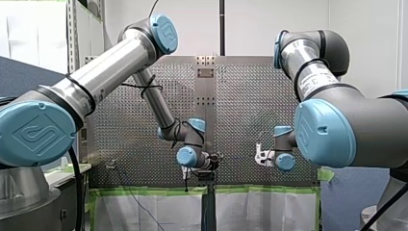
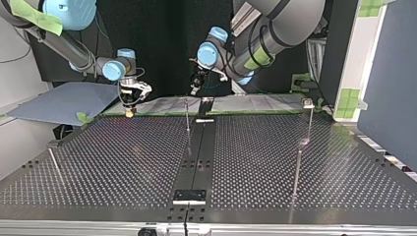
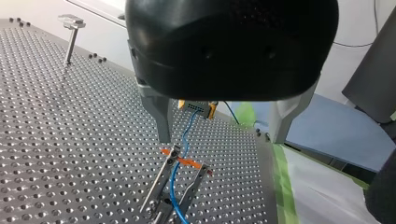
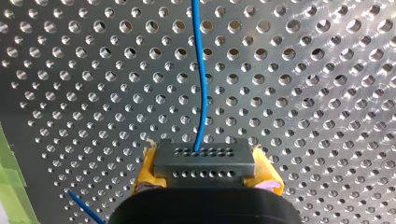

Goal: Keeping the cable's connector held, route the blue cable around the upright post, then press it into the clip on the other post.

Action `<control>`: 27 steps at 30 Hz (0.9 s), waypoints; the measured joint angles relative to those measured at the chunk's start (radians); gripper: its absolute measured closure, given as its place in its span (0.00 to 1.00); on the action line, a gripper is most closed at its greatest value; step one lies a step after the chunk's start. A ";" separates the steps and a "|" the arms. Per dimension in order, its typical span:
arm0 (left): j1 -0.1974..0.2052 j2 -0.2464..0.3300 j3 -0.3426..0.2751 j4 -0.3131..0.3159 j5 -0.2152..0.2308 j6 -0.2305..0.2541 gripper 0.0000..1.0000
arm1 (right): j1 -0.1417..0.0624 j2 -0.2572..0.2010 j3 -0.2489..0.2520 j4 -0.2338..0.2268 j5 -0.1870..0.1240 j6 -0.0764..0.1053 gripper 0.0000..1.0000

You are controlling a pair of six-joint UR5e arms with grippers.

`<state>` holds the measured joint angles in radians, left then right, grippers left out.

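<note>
Right wrist view: the right gripper (image 4: pixel 205 171) is seen clamped on the dark connector (image 4: pixel 204 161), with yellow pads (image 4: pixel 145 170) pressed against both of its ends. The blue cable (image 4: pixel 201 84) is led from the connector out over the perforated table (image 4: pixel 317 93). The left gripper (image 3: pixel 221 137) is held spread above the cable, which is seen passing close by a thin post (image 3: pixel 161 182).

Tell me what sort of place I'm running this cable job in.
Most likely a robotics lab test cell rather than a factory line. My left arm and my right arm work at a perforated metal table, with green tape along its edge and a blue partition panel beside it.
</note>
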<state>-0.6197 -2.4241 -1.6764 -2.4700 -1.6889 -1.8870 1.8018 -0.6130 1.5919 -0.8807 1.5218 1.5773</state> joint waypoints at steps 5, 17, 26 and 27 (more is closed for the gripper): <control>0.001 0.025 0.000 -0.038 -0.034 0.042 0.00 | 0.000 0.000 0.000 0.000 0.000 0.000 1.00; -0.045 0.133 -0.069 -0.117 -0.143 0.104 0.00 | 0.000 0.000 0.000 0.007 0.000 0.006 1.00; -0.055 0.216 -0.152 -0.175 -0.166 0.031 0.00 | 0.002 0.000 0.000 0.009 -0.002 0.010 1.00; -0.055 0.224 -0.160 -0.181 -0.167 0.025 0.00 | 0.002 0.000 0.000 0.009 -0.002 0.011 1.00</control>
<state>-0.6747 -2.2001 -1.8363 -2.6505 -1.8559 -1.8624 1.8042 -0.6131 1.5919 -0.8718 1.5196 1.5881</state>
